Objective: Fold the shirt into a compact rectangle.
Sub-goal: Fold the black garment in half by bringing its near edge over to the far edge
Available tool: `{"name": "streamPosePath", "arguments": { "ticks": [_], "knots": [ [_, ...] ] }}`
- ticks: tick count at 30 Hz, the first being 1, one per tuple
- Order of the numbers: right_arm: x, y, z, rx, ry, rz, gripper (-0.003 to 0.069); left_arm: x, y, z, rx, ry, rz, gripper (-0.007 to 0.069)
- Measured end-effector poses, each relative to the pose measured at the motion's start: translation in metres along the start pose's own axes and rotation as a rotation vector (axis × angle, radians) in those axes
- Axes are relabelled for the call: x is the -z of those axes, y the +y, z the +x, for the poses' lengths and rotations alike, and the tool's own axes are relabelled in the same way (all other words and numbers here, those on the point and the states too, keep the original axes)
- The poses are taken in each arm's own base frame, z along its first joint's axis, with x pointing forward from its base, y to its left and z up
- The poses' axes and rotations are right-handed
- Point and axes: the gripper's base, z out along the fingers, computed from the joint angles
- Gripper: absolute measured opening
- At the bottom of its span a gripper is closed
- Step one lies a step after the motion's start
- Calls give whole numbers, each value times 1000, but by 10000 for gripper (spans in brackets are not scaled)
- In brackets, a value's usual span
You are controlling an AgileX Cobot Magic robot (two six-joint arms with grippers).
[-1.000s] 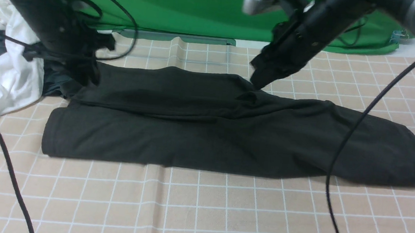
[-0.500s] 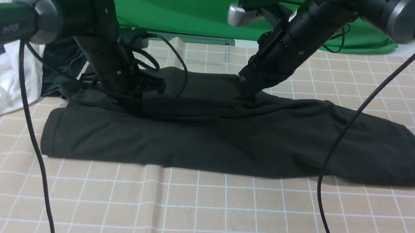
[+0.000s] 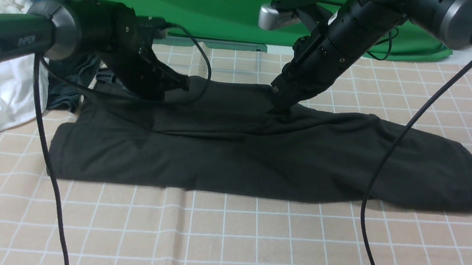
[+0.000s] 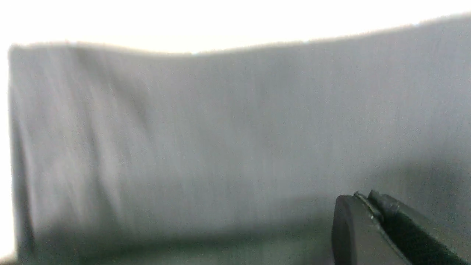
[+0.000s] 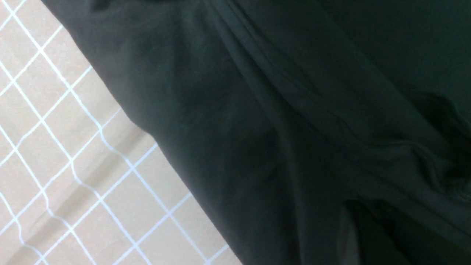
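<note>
**The fold could slip, twist or snag**

The shirt (image 3: 259,156) lies on the tabletop (image 3: 225,239) as a long dark band from 9 o'clock to 3 o'clock. The band is not straight. Its 3 o'clock half slants a little toward 4 o'clock.

The right fingers (image 3: 283,99) point down and touch the shirt's back edge near 12 o'clock, where the cloth bunches into small creases. The left fingers (image 3: 170,84) sit low over the back edge near 10 o'clock. Both pairs are shut, but it is not clear if either is pinching cloth. The left wrist view is a grey blur, and the right wrist view shows the shirt but not whether the fingers hold it.

A few things could go wrong from here. If a pair of fingers grabs only the top layer, a lift would likely peel the fold open. If one pair grips and the other misses, the shirt would get pulled to one side and come out crooked. If the two arms pull at different speeds, the band could twist.

A teal cloth (image 3: 67,84) and a white cloth (image 3: 11,80) lie just beside the shirt's 10 o'clock corner. The left fingers could catch one of them by mistake and drag it along.

A cable (image 3: 381,172) hangs in front of the 3 o'clock half. It might brush the cloth and mess up that end.
</note>
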Motion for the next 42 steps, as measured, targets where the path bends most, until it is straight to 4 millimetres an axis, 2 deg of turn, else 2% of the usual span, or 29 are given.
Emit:
{"name": "streamPosePath", "arguments": {
  "ticks": [2,5,7,11,13,16,18,22,28,32,37,39,42],
  "knots": [
    [0,0,1,-3,6,-3,38,2,0,-1,5,1,0,19],
    [0,1,2,-17,20,-10,38,12,-1,1,-26,94,-4,19],
    [0,2,3,-24,33,-16,38,28,-2,6,-44,189,1,19],
    [0,2,4,-31,44,-22,38,55,-5,11,-52,256,30,19],
    [0,3,4,-31,48,-23,38,59,-5,20,-47,288,41,19],
    [0,3,4,-33,48,-22,38,50,-3,33,-45,324,35,19],
    [0,3,4,-38,48,-22,38,36,1,40,-52,325,19,19],
    [0,3,4,-41,48,-22,38,17,4,42,-50,300,11,19],
    [0,3,4,-42,49,-23,41,4,4,32,-25,162,8,19],
    [0,3,4,-44,49,-24,43,-6,16,17,62,-23,-8,19],
    [0,2,4,-35,51,-21,43,0,37,-1,166,-118,-19,19],
    [0,2,4,-9,51,-21,50,8,45,-7,176,-85,-19,19],
    [0,1,4,25,49,-7,71,16,45,-8,144,-41,-18,19]
  ]
}}
